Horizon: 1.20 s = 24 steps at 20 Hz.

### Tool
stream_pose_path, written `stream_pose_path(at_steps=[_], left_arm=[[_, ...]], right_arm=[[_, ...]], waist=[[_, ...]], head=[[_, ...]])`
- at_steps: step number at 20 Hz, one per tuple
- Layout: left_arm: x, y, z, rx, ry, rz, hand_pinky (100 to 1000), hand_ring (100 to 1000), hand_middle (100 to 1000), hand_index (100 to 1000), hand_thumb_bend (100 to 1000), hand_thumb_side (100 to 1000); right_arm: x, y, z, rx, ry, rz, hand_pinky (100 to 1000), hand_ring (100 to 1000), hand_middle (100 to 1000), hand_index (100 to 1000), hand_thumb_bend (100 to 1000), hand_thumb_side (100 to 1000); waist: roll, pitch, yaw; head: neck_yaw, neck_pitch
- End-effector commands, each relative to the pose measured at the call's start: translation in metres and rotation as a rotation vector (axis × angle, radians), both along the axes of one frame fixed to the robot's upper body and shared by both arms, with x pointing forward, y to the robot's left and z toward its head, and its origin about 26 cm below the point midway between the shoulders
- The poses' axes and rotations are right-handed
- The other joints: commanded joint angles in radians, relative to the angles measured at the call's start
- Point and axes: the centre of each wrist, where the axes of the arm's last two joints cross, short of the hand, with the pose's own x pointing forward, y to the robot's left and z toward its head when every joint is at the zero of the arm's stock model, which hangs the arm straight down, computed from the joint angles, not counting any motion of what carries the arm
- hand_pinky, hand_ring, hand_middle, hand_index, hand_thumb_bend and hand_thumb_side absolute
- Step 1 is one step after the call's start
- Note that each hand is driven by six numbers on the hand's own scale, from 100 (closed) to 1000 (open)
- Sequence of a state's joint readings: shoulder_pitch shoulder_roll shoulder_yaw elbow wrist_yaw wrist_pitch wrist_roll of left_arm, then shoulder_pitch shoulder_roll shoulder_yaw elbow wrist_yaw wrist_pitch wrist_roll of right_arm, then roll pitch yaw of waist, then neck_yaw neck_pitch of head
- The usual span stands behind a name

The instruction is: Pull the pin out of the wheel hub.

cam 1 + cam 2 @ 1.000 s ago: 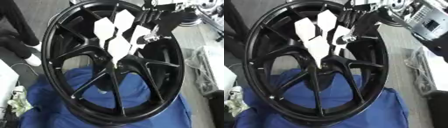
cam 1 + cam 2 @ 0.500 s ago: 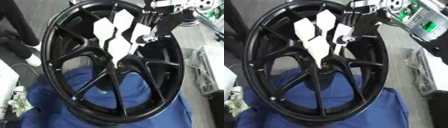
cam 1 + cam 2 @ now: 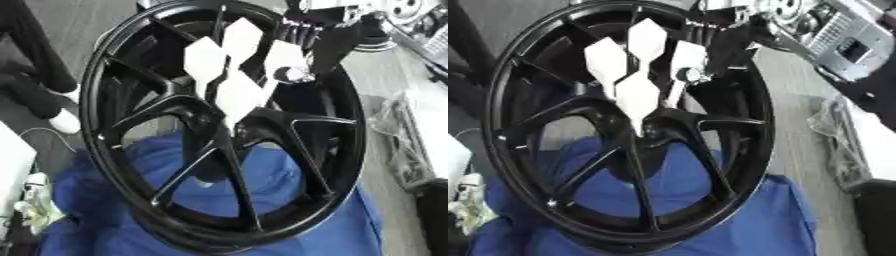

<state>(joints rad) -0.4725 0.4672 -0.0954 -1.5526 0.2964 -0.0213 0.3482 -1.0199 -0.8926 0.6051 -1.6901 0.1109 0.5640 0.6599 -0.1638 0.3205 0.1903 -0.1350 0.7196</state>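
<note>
Because the large black alloy wheel (image 3: 219, 130) stands tilted on its rim, the rumpled blue cloth (image 3: 289, 220) nearest the camera probably cushions it and keeps it from sliding. Just above that cloth, at the meeting of the wheel's spokes, sits the dark hub (image 3: 645, 132), and four separate white pins rise out of it, their thick hexagonal heads over the upper spokes. Beyond the heads, against the wheel's upper right rim, the robot's right hand (image 3: 715, 45) comes down from the top edge, black, its fingers seemingly reaching toward the heads; whether they have closed on a pin I cannot tell. The pins look seated in the hub, so the pull seems not yet done. The left hand shows nowhere.
</note>
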Motion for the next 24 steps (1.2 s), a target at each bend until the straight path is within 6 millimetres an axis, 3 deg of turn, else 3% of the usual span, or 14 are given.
stream_pose_path(at_steps=[1, 10, 17, 20, 24], left_arm=[[-0.001, 0.005, 0.011, 0.021, -0.031, 0.003, 634, 706, 657, 681, 161, 881], [-0.001, 0.006, 0.011, 0.025, -0.025, 0.000, 636, 708, 654, 680, 162, 883], [-0.001, 0.007, 0.011, 0.023, -0.030, 0.003, 637, 710, 656, 680, 163, 881], [-0.001, 0.007, 0.011, 0.022, -0.030, 0.003, 637, 709, 657, 680, 162, 881], [-0.001, 0.006, 0.013, 0.019, -0.036, 0.003, 638, 709, 657, 680, 164, 880]], right_arm=[[-0.005, -0.006, 0.014, 0.007, 0.081, -0.069, 735, 649, 480, 583, 241, 100], [-0.016, -0.015, 0.025, 0.058, -0.001, -0.088, 701, 575, 396, 495, 205, 100], [-0.041, -0.035, 0.049, 0.105, -0.161, -0.084, 693, 561, 381, 480, 201, 100], [-0.050, -0.049, 0.058, 0.134, -0.232, -0.106, 691, 558, 381, 480, 183, 100], [-0.053, -0.081, 0.057, 0.173, -0.295, -0.215, 691, 558, 385, 483, 166, 100]], waist=[[0.010, -0.026, -0.003], [0.009, -0.027, -0.006], [0.010, -0.025, -0.009], [0.012, -0.024, -0.012], [0.014, -0.021, -0.013]], head=[[-0.006, 0.005], [-0.007, 0.006], [-0.006, 0.005], [-0.004, 0.004], [0.000, -0.002]])
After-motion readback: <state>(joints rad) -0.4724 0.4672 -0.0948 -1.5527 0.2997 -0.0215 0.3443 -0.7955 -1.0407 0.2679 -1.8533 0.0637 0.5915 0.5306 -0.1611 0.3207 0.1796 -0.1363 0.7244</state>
